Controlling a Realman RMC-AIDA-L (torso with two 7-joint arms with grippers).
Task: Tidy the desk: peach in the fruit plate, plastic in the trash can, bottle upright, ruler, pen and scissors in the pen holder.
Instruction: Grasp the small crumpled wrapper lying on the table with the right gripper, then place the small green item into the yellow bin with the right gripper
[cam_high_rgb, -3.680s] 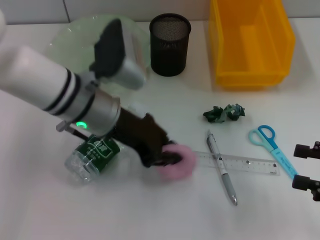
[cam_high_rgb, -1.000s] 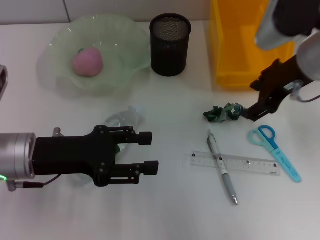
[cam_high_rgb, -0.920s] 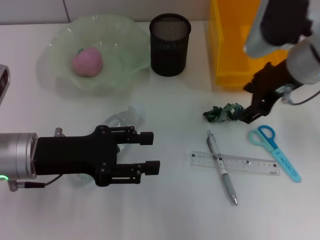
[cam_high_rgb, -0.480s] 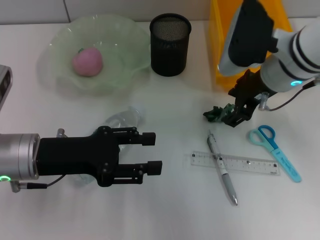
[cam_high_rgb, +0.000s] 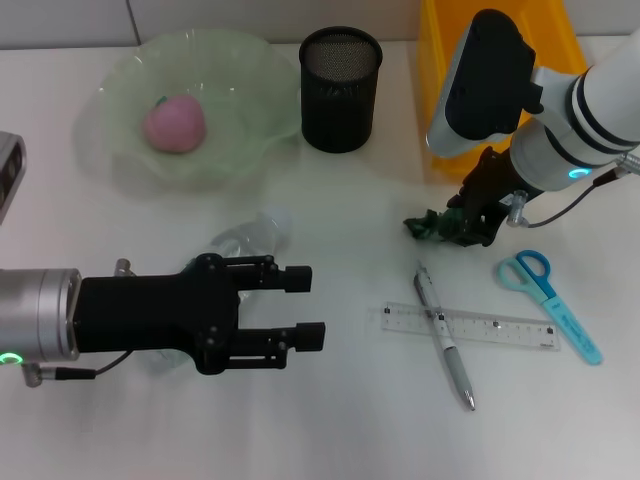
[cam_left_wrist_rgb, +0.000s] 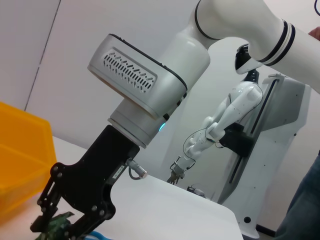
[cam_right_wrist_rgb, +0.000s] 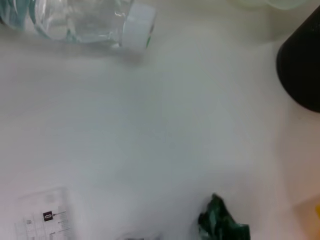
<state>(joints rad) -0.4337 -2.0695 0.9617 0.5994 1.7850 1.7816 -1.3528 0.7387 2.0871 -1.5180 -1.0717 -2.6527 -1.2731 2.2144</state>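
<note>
Right gripper (cam_high_rgb: 470, 222) down on crumpled green plastic (cam_high_rgb: 432, 228), fingers straddling it; grasp contact hidden, can't tell if closed. Left gripper (cam_high_rgb: 305, 307) hovers low, jaws apart, empty, covering most of lying bottle (cam_high_rgb: 248, 238). Peach (cam_high_rgb: 174, 125) in fruit plate (cam_high_rgb: 255, 70). Pen (cam_high_rgb: 443, 336) crosses ruler (cam_high_rgb: 500, 327); scissors (cam_high_rgb: 549, 300) beside. Trash can (cam_high_rgb: 445, 130) partly behind right arm.

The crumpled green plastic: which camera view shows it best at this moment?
The head view: the green plastic lies whole on the desk with the right gripper on it. The right wrist view catches part of the wad at the frame's edge; the left wrist view shows a scrap under the fingers.
</note>
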